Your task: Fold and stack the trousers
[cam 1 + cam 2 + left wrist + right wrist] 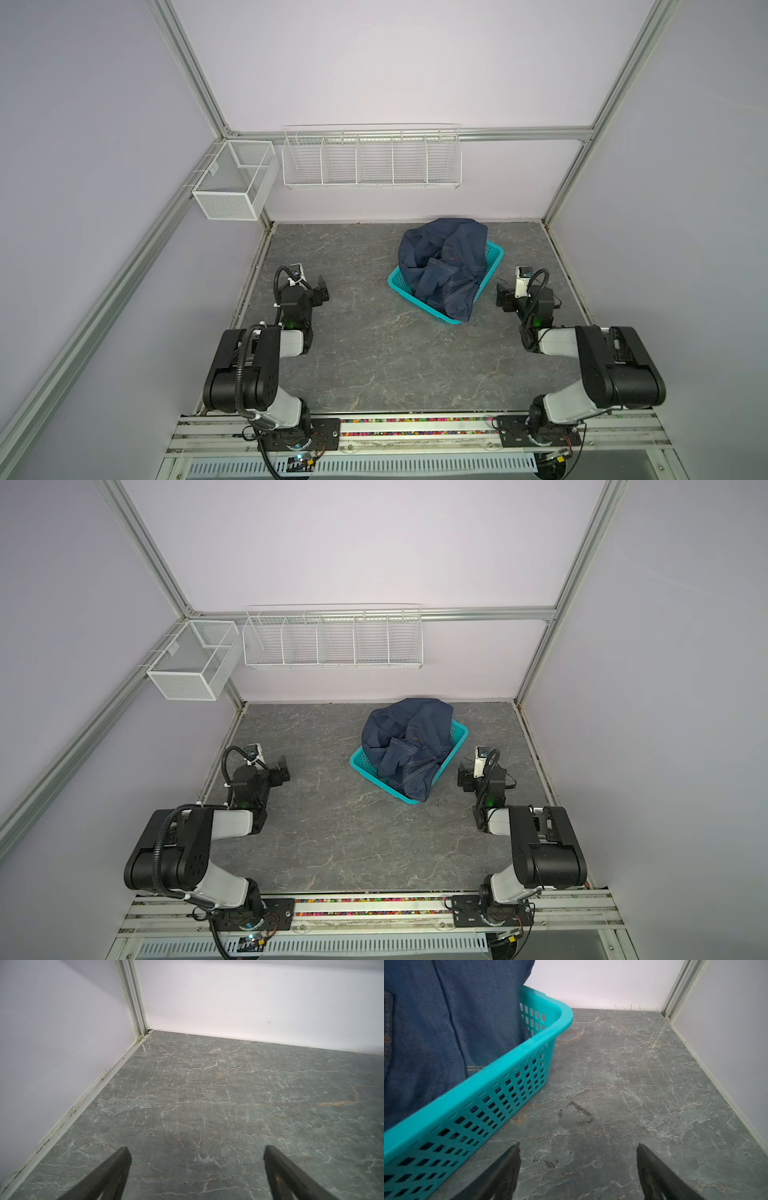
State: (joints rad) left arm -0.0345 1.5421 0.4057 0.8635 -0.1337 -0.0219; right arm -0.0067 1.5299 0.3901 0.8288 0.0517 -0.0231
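- Spanning the whole workspace, a grey marbled table [374,365] lies bare apart from one basket and the two robot arms. No folded garment or stack rests anywhere on it.
- A pair of dark navy denim trousers [442,266] sits crumpled in a heap inside the basket, toward the back and right of centre in both top views. The heap bulges above the rim and drapes over the basket's near corner (nothing about it is flat or folded).
- A teal perforated basket [495,252] holds that heap. In the right wrist view its slotted wall fills one side, with denim rising behind it.
- The right gripper [500,296] hovers low just beside the basket, jaws spread wide and empty, touching neither basket nor cloth.
- The left gripper [195,1151] sits well apart from the basket on the opposite side, jaws likewise spread with only bare table between them.
- Judged from this, the task is at its very start: lifting the trousers out, spreading, folding and stacking them are all left to do.
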